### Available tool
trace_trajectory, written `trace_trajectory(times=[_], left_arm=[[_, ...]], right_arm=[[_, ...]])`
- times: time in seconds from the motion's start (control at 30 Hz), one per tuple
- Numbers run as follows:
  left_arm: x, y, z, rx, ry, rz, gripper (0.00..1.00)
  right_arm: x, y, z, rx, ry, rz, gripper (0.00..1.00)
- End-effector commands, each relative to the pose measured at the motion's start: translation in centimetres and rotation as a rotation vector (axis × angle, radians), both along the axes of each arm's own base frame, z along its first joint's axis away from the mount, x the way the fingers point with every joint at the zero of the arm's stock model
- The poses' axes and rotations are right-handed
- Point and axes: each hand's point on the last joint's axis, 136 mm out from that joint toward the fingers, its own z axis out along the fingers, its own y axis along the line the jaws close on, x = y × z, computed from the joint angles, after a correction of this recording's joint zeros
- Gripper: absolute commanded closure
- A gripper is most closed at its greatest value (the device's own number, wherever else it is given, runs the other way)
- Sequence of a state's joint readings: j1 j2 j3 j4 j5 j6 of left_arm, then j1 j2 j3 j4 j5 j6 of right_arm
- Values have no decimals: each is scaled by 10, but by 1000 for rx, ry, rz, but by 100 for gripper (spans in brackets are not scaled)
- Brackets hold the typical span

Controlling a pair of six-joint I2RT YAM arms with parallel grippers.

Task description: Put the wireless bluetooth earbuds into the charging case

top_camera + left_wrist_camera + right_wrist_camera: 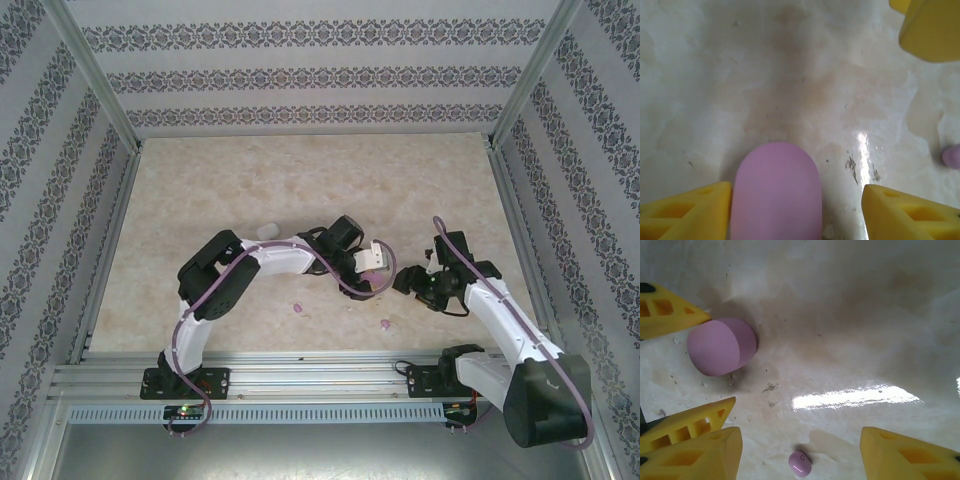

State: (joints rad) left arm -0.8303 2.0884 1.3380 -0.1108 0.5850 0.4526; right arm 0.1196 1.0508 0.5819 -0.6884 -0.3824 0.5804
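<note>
Left gripper (797, 189) is sitting wide open, straddling the purple case (775, 195). The case is pressing against one yellow finger (687, 210) with a clear gap to the other, so it's not clamping anything. Can't tell from here whether the case lid is up or down.

Right gripper (801, 435) is hanging wide open too, pointing down at the table (850, 330). A purple earbud (800, 463) is lying loose on the surface between its fingers, touching neither. The two grippers are facing each other near the middle of the table, tips close together.

Going outward, a second purple earbud (296, 307) is lying by itself on the near side of the left arm (270, 258). A white rounded thing (268, 231) is peeking out just behind that arm, too small to say what it is.
</note>
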Motion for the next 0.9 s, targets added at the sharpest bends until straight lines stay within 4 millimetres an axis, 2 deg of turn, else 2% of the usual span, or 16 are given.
trace_trajectory(times=[0.0, 0.1, 0.27, 0.43, 0.57, 0.7, 0.87], left_arm=[[-2, 2, -12, 58, 18, -27, 32], [-1, 2, -21, 85, 35, -31, 34], [0, 3, -28, 99, 36, -29, 47], [1, 4, -22, 72, 33, -18, 68], [10, 10, -3, -14, 27, 47, 74], [21, 21, 30, -151, 34, 131, 76], [16, 35, 66, -253, 46, 166, 76]], right_arm=[[7, 4, 1, 32, -3, 4, 36], [12, 6, 0, 42, 4, 10, 36], [20, 11, 1, 78, 5, 13, 36], [31, 17, 8, 118, -2, 23, 36], [42, 24, 21, 185, -23, 10, 36], [53, 37, 35, 289, -57, 0, 37], [57, 63, 51, 397, -58, 64, 37]])
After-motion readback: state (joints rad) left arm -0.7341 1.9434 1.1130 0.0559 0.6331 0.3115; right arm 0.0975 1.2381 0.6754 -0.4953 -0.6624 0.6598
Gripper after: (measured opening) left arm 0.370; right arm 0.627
